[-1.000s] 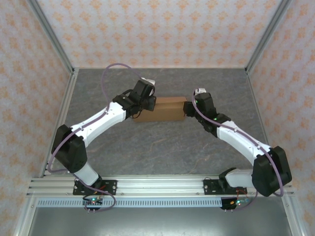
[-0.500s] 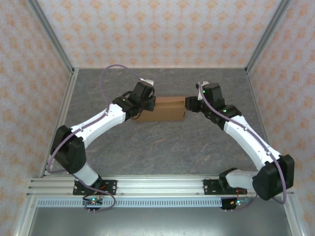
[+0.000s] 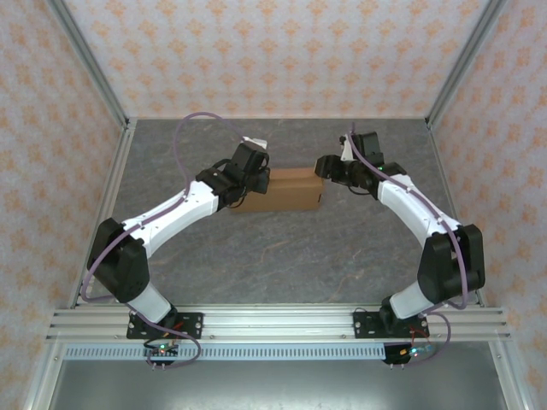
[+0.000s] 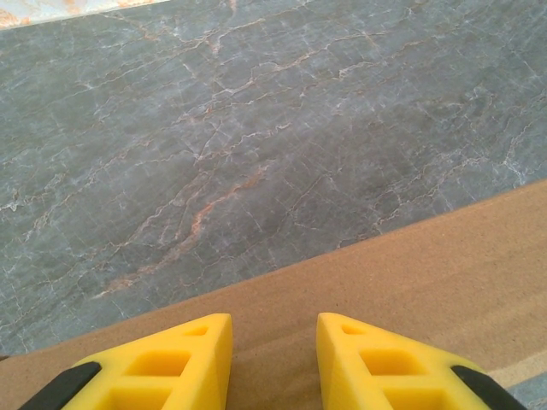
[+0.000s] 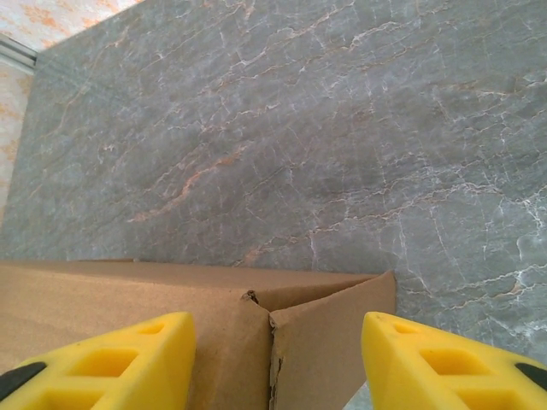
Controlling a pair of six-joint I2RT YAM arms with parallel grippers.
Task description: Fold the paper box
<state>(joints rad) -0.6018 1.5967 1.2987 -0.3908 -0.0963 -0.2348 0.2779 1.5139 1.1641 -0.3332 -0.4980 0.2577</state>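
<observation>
The paper box (image 3: pixel 286 190), a brown cardboard block, lies at the middle of the back half of the table. My left gripper (image 3: pixel 259 177) rests over its left end. In the left wrist view the yellow fingertips (image 4: pixel 205 342) stand a little apart above the flat cardboard (image 4: pixel 410 273), gripping nothing. My right gripper (image 3: pixel 323 165) hovers at the box's right end. In the right wrist view it (image 5: pixel 278 329) is open wide and straddles the end corner, where a loose end flap (image 5: pixel 333 342) stands slightly ajar from the side panel (image 5: pixel 102 295).
Grey marbled tabletop (image 3: pixel 282 256) spreads in front of the box. Patterned walls with metal corner posts (image 3: pixel 461 64) enclose the back and sides. The aluminium base rail (image 3: pixel 273 325) runs along the near edge.
The right gripper has let go of the box's right end, opened wider, and moved slightly, staying over that end. The left arm and the box have stayed put.
</observation>
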